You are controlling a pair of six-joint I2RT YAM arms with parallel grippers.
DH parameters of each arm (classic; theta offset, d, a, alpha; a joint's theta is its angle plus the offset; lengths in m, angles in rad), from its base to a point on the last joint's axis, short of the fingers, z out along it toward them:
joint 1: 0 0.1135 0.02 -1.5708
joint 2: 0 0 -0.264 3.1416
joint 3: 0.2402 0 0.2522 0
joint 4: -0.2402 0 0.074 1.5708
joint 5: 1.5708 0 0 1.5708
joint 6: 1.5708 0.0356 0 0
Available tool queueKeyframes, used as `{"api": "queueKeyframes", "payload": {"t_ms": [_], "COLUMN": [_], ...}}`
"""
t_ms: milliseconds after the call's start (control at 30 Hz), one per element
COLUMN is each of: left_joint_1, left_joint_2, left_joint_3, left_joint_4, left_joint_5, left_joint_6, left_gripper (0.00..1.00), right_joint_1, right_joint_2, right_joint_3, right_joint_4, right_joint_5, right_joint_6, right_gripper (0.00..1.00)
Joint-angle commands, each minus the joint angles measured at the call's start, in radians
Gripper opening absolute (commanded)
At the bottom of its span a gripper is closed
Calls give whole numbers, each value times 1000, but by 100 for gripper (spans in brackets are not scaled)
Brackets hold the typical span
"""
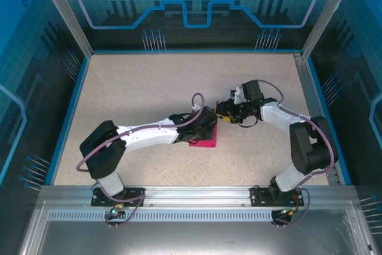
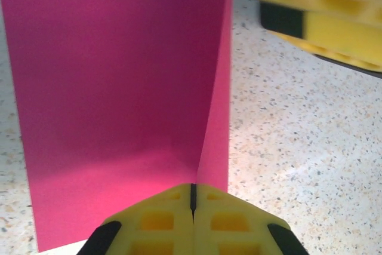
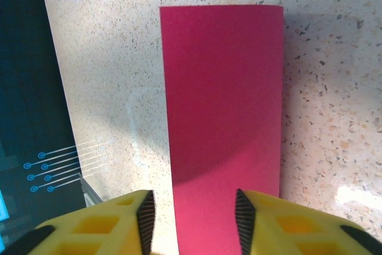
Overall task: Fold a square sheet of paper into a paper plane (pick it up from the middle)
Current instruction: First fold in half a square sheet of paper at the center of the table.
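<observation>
Magenta paper (image 1: 205, 142), folded so far into a long rectangle with one sharp crease and not yet a dart. Lies near the middle of the speckled tabletop (image 1: 149, 88), between the two arms. Mostly flat in the left wrist view (image 2: 119, 88), with a narrow flap lifting along the crease on its right side.

Thin and light, by the look of it: likely to slide on the smooth surface, buckle under a sideways push and hold any stray dent. Stiffest along the fold, so best taken there, at the mid-length of the spine, where both layers stay together. Hard to lift by a flat edge, with nothing to get under.

Left gripper (image 2: 193, 192) with jaws pressed together, the crease running straight into the seam between them, so apparently clamped on the paper at the fold. Sits right over the sheet in the overhead view (image 1: 209, 125).

Right gripper (image 3: 193, 207) with jaws apart, poised beside one long edge of the paper (image 3: 224, 106), gripping nothing. Close beside the left one from above (image 1: 222, 113), its yellow fingers (image 2: 316, 10) just beyond the sheet's far corner.

Risk worth minding: opposing pulls tearing or skewing the fold.
</observation>
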Motion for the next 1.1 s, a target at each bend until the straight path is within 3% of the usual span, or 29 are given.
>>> {"api": "queueKeyframes", "payload": {"t_ms": [0, 200, 467, 633, 800, 967, 1067], "left_joint_1": [60, 181, 228, 235, 236, 236, 236], "left_joint_2": [-57, -100, -115, -133, -141, -140, -137], "left_joint_3": [-79, -215, -271, -289, -296, -313, -310], "left_joint_4": [123, 245, 248, 250, 236, 251, 249], "left_joint_5": [136, 299, 316, 325, 320, 323, 322], "left_joint_6": [-34, -84, -103, -111, -107, -122, -120], "left_gripper": [4, 4, 3, 4, 4, 4, 4], "right_joint_1": [-17, 9, 142, 159, 158, 139, 140], "right_joint_2": [-66, -118, 32, 146, 138, 109, 138], "right_joint_3": [42, 52, 132, 183, 198, 165, 169], "right_joint_4": [-67, -150, -149, -145, -183, -190, -197], "right_joint_5": [7, 57, 92, 111, 152, 182, 186], "right_joint_6": [-16, -40, -37, -39, -71, -77, -80], "right_gripper": [47, 50, 31, 26, 28, 40, 42]}}
